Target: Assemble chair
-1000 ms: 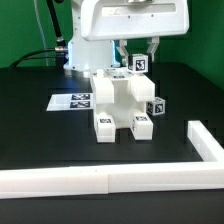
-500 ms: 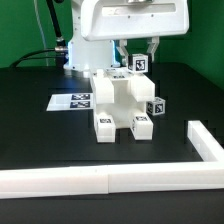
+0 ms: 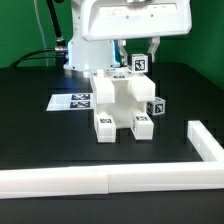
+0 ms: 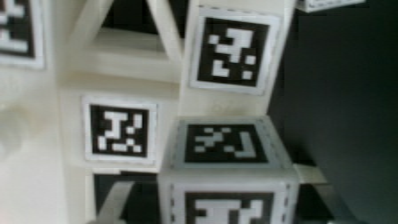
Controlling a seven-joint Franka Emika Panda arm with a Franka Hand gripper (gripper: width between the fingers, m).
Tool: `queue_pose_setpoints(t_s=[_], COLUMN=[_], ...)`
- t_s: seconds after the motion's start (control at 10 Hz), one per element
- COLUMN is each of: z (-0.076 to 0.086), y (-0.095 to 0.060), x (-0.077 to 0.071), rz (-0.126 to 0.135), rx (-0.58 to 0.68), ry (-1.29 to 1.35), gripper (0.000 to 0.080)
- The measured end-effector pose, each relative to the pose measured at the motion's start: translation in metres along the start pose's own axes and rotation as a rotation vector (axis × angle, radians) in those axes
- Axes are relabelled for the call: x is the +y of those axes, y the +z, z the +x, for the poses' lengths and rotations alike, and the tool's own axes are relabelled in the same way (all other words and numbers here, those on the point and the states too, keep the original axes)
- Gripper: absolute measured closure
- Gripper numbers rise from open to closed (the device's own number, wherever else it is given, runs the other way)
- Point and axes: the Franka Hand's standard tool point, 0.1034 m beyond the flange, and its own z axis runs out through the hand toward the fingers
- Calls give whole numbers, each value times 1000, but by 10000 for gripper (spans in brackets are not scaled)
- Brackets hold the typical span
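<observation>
**Gripping the chair's top block from above**

Your claw (image 3: 139, 59) hangs under the white arm at the back of the scene. Its two pale fingers (image 3: 123, 57) stand on either side of the top block (image 3: 140, 64), the tagged cube at the highest point of the chair (image 3: 118, 100). The jaws look clenched on that block, with no gap you can make out in the exterior view.

In the wrist view the chair (image 4: 125, 130) fills the left and middle of the picture. You see white faces with black-and-white tags at very close range, a little blurred, and the fingers cannot be told apart from the plastic.

The rest of the chair sits directly below and in front of the claw. It rests on the black table (image 3: 40, 135) near the middle, with two tagged blocks at its front base and another tagged cube on the exterior view's right side.

The marker board (image 3: 68, 101) lies flat just beside the chair, on the exterior view's left. The border rail (image 3: 100, 181) runs along the near edge of the table and turns up the exterior view's right, well apart from the chair.
</observation>
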Motion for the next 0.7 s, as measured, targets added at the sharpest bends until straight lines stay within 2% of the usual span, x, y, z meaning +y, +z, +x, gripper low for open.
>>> queue_pose_setpoints(t_s=[0.7], z=[0], y=[0], x=[-2], rz=[10], rx=[-2], ry=[431], gripper=[509])
